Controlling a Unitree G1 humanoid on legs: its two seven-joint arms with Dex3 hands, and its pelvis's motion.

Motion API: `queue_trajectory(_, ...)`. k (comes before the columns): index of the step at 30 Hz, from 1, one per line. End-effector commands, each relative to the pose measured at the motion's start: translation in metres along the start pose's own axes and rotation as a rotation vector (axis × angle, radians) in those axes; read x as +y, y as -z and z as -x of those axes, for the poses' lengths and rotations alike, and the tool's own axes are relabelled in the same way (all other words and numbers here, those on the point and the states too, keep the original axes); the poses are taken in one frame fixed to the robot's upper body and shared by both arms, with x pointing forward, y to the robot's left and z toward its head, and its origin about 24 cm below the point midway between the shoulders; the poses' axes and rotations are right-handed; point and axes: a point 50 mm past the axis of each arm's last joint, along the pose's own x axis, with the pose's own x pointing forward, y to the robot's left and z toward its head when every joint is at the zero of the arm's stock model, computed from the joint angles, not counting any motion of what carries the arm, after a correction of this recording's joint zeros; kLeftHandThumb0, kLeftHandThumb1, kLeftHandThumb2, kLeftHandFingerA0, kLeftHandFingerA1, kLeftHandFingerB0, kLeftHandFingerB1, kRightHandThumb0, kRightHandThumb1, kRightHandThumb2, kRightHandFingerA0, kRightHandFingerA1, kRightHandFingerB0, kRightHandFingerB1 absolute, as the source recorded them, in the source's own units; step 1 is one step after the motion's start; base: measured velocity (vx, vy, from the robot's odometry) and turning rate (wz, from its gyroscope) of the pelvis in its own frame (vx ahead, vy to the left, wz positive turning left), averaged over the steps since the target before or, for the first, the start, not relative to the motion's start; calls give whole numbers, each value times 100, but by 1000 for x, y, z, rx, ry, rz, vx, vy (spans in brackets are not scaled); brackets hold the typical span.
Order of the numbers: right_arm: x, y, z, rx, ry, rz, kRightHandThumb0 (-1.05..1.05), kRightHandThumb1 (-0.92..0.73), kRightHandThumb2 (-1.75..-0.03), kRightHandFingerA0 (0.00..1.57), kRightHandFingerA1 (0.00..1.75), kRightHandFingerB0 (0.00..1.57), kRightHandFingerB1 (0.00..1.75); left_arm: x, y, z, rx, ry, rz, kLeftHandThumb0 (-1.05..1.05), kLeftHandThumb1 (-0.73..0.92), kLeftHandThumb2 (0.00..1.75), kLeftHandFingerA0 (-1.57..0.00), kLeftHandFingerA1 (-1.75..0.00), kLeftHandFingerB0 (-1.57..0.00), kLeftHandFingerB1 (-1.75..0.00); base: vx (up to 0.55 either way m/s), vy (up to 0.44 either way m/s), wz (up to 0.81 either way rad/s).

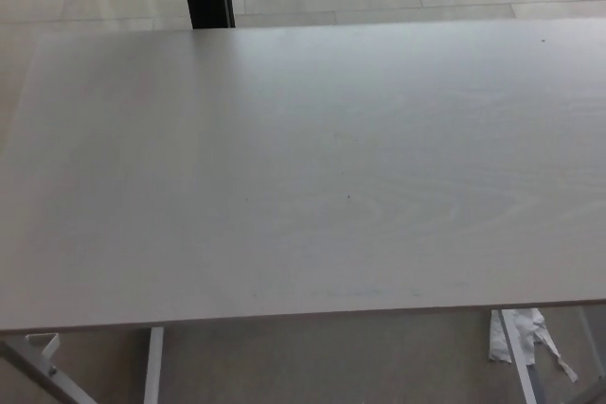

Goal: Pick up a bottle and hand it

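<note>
Head view of the pale wood-grain table (312,177). We see no bottle anywhere on it, so we judge the main risk to be a reach made blind, with no target to close on. Neither hand shows; we cannot tell their pose, nor whether their fingers are apart or together.

You had nothing to read here: the counter (303,167) bore only faint wood grain, without label, brand, number or sign, and the white scrap (516,333) on the floor showed no legible print.
</note>
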Motion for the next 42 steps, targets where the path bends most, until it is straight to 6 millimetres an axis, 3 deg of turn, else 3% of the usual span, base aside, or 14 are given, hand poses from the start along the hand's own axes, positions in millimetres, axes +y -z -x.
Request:
queue_trajectory(1, -16, -11, -3, -62, 32, -15, -101, -45, -107, 53, 110, 35, 90, -24, 11, 10, -112, 351, 167, -57, 68, 61, -88, -46, -51, -40, 0, 0, 0)
queue_trajectory(4, -21, -13, 1, -82, 55, -47, -98, -39, -104, 61, 111, 30, 86, -20, 9, 11, -124, 330, 188, -58, 68, 62, -92, -47, -57, -40, 0, 0, 0)
queue_trajectory(5, -22, -16, 1, -98, 63, -45, -105, -63, -62, 57, 127, 39, 107, -19, 8, 12, -128, 307, 207, -58, 66, 62, -91, -47, -58, -40, 0, 0, 0)
queue_trajectory(9, -28, -23, 7, -137, 95, -53, -105, -67, -60, 41, 126, 39, 106, -15, 6, 11, -159, 284, 225, -57, 67, 62, -94, -47, -60, -40, 0, 0, 0)
queue_trajectory(12, -29, -16, 5, -107, 71, -54, -104, -49, -106, 48, 110, 33, 88, -15, 7, 7, -159, 261, 214, -62, 61, 60, -90, -49, -54, -40, 0, 0, 0)
queue_trajectory(17, -30, -11, 11, -101, 50, -70, -105, -47, -105, 48, 111, 34, 91, -15, 8, 8, -154, 287, 185, -64, 56, 58, -82, -50, -47, -40, 0, 0, 0)
queue_trajectory(18, -29, -12, 12, -97, 53, -71, -105, -59, -61, 35, 129, 40, 108, -15, 7, 7, -159, 292, 180, -63, 57, 58, -83, -51, -46, -40, 0, 0, 0)
queue_trajectory(19, -29, -12, 11, -98, 51, -61, -105, -41, -105, 34, 103, 27, 87, -16, 6, 6, -165, 295, 184, -63, 57, 58, -85, -50, -45, -39, 0, 0, 0)
queue_trajectory(26, -31, -5, 15, -88, 50, -9, -105, -45, -106, 37, 104, 26, 86, -13, 4, 10, -147, 293, 198, -66, 45, 85, -78, -62, -43, -53, 0, 0, 0)
queue_trajectory(27, -31, -4, 15, -86, 47, -11, -105, -42, -105, 36, 104, 24, 85, -13, 3, 11, -148, 288, 189, -63, 58, 59, -89, -49, -51, -41, 0, 0, 0)
queue_trajectory(31, -31, -5, 14, -95, 50, -22, -105, -47, -107, 46, 109, 30, 89, -14, 3, 10, -132, 292, 191, -61, 56, 58, -86, -50, -51, -41, 0, 0, 0)
queue_trajectory(32, -32, -4, 13, -90, 51, -33, -105, -39, -104, 38, 105, 28, 87, -14, 2, 11, -128, 291, 186, -63, 44, 84, -82, -63, -46, -54, 0, 0, 0)
queue_trajectory(34, -33, -3, 13, -85, 52, -31, -104, -41, -104, 35, 103, 25, 85, -14, 3, 10, -132, 289, 185, -59, 56, 58, -92, -50, -53, -42, 0, 0, 0)
queue_trajectory(42, -32, 0, 20, -59, 52, 7, -105, -44, -107, 38, 108, 27, 89, -8, 3, 11, -118, 286, 182, -60, 50, 62, -91, -53, -51, -44, 0, 0, 0)
